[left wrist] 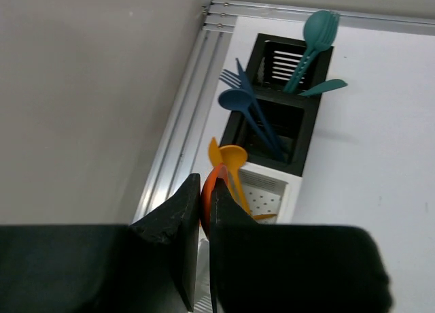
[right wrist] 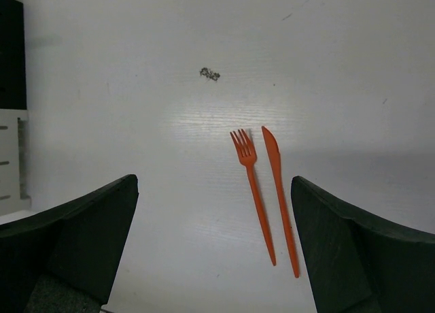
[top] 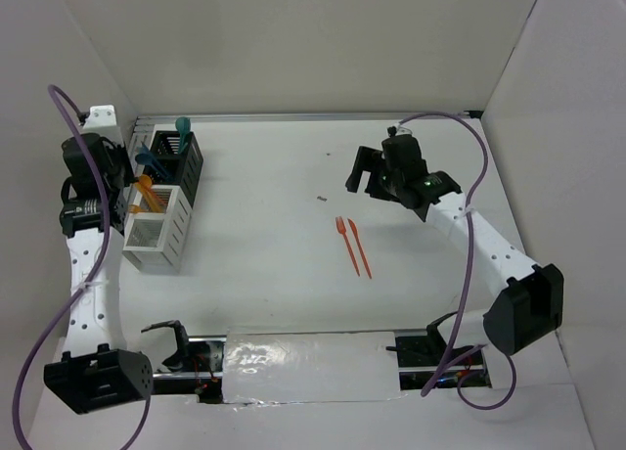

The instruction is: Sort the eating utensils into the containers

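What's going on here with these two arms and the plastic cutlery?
Two robot arms are sorting plastic cutlery into bins. The left pincer is shut on an orange utensil at the white bin, which holds an orange spoon. The black bin holds teal pieces and blue pieces. The right pincer hangs open over a fork and knife lying on the table.

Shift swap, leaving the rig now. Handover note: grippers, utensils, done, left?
Left gripper: shut on an orange utensil at the white bin.
Right gripper: open, hovering over the orange fork and orange knife lying on the table.
Done: teal utensils and dark blue utensils stand in the black bin, an orange spoon in the white bin.
Left: release the held one, then bin the fork and knife.
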Controlling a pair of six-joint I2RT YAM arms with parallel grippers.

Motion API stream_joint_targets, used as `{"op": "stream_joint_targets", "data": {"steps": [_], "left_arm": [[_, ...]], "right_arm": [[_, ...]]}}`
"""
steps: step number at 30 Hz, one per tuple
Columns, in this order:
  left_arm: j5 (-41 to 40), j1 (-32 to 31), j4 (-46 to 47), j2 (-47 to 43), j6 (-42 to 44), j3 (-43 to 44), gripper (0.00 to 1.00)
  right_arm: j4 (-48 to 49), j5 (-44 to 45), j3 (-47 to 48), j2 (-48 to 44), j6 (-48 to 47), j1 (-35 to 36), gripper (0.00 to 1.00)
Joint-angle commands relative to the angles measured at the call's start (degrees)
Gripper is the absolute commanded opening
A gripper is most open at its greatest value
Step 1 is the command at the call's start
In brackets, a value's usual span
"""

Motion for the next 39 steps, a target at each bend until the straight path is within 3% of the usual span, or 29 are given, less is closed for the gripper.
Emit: {"op": "stream_joint_targets", "data": {"steps": [1, 9, 18, 23, 30, 36, 37, 39], "left_arm": [[-4.1, 1.2, 0.7, -2.7, 4.0, 0.4, 0.10], [-5.8, 3.4, -2.8, -6.2, 1.5, -2.5, 0.09], [-11.4, 5.7, 3.7, -10.0, -0.6, -13.3, 0.10], [-6.3, 7.3, 4.2, -9.6, -7.0, -15.6, 0.10], [-1.5, 9.3, 2.6, -6.8, -8.4, -16.1, 0.14], [1.7, 11.8, 2.4, -9.4, -6.6, -14.4, 0.32], [2.4, 12.0, 1.6, -9.4, -6.5, -13.8, 0.47], [2.7, 11.6, 0.9, -9.1, -6.4, -11.5, 0.62]], "right_arm": [[2.3, 1.7, -1.5, 0.0, 0.0, -0.1, 1.00], [1.7, 2.3, -1.5, 3.7, 0.1, -0.2, 1.00], [2.2, 1.2, -2.7, 4.9, -2.7, -0.6, 1.00], [2.2, 0.6, -4.6, 4.7, -2.6, -0.7, 1.00], [5.0, -0.5, -10.0, 4.2, -2.4, -0.7, 0.99], [6.3, -2.0, -11.7, 4.8, -2.4, -0.7, 0.93], [6.3, -2.1, -11.7, 5.2, -2.7, -0.7, 0.93], [6.3, -2.1, -11.7, 5.5, -3.0, -0.7, 0.90]]}}
